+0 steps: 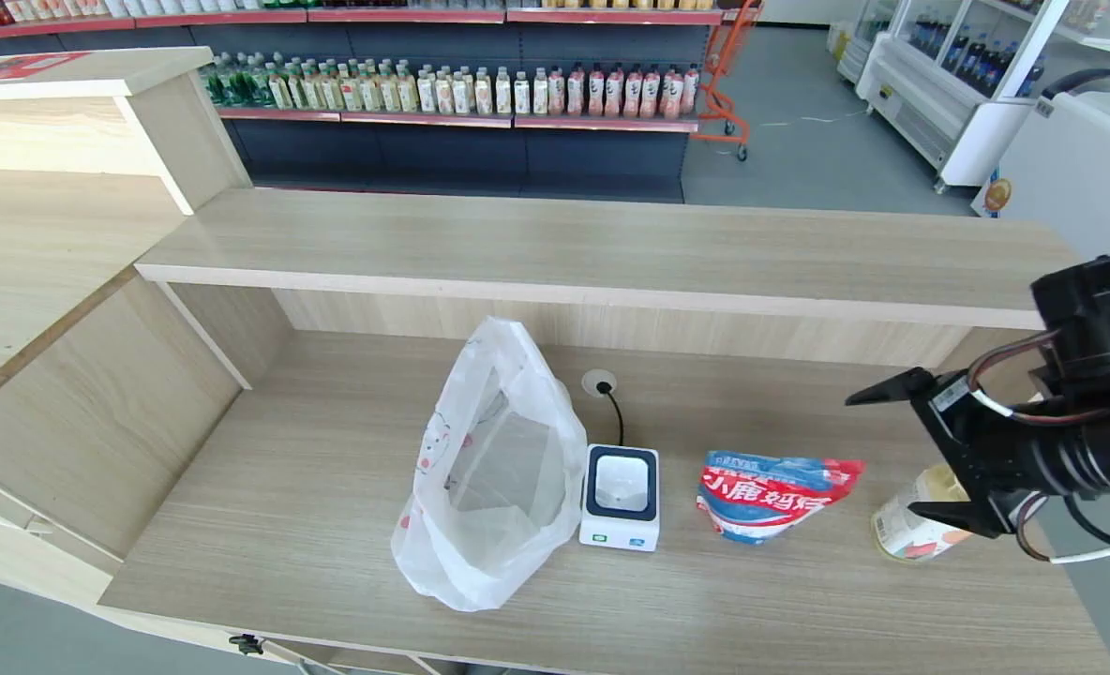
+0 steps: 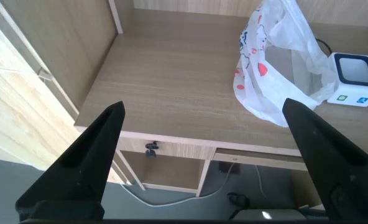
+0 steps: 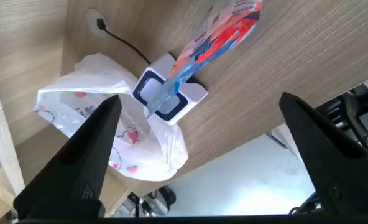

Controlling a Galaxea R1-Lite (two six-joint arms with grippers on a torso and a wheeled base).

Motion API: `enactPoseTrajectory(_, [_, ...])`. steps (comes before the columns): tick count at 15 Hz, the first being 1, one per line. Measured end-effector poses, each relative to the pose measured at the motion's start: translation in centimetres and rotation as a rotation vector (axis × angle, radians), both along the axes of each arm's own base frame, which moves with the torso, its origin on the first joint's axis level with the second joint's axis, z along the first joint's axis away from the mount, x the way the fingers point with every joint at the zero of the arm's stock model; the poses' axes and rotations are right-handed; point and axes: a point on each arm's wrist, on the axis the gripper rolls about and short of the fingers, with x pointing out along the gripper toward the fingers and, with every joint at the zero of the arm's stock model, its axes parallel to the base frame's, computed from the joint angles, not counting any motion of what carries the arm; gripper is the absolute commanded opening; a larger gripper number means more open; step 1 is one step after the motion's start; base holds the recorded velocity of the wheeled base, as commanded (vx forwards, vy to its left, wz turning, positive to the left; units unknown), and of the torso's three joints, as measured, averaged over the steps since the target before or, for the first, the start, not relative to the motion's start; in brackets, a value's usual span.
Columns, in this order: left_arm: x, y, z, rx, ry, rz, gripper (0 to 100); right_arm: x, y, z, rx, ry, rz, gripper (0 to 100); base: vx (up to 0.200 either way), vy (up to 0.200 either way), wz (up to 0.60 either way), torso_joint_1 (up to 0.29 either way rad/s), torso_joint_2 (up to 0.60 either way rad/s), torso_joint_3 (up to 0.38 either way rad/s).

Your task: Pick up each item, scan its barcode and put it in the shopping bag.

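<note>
Worktop point(image 1: 283, 525): pale wood-grain counter with a raised ledge along its far side and a side wall on the left.
Bag point(image 1: 494, 469): thin white plastic with small red prints, standing open just left of centre, its mouth facing up and towards the near side.
Scanner point(image 1: 621, 495): small white box with a dark-framed window on top, touching the bag's right side.
Cable point(image 1: 614, 412): black, running from the scanner's far side to a round hole in the worktop.
Pouch point(image 1: 771, 495): blue, red and white packet, standing near the scanner on its right, apart from it.
Can point(image 1: 911, 530): cream cylinder with a printed label, right of the pouch near the worktop's right end, partly hidden behind the right arm.
Right end effector point(image 1: 902, 450): black fingers spread wide, holding nothing, hovering over the right end of the worktop above the can.
Left end effector point(image 2: 202, 109): fingers spread wide, holding nothing, held off the near left edge of the worktop, well apart from the bag.
Shelves point(image 1: 452, 94): rows of bottles beyond the worktop's far side.
</note>
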Motion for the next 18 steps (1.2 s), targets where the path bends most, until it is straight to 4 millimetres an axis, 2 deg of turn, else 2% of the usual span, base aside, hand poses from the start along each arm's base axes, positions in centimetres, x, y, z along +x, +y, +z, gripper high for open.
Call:
enactPoseTrajectory(3, [0.0,0.0,0.0,0.000,0.000,0.000,100,2.7,3.2,-2.3,0.011,0.082,0.008,100,0.000,0.000,0.00,0.000,0.00,0.000])
enactPoseTrajectory(6, [0.0,0.0,0.0,0.000,0.000,0.000,100,4.8,4.8,-4.3,-0.008,0.103,0.024,100,0.000,0.000,0.00,0.000,0.00,0.000])
enactPoseTrajectory(12, [0.0,0.0,0.0,0.000,0.000,0.000,100,8.6,6.4,-6.5,-0.062,0.122,0.035,100,0.000,0.000,0.00,0.000,0.00,0.000])
enactPoseTrajectory(18, [0.0,0.0,0.0,0.000,0.000,0.000,100,10.9,7.2,-9.0,-0.143,0.145,0.052,100,0.000,0.000,0.00,0.000,0.00,0.000])
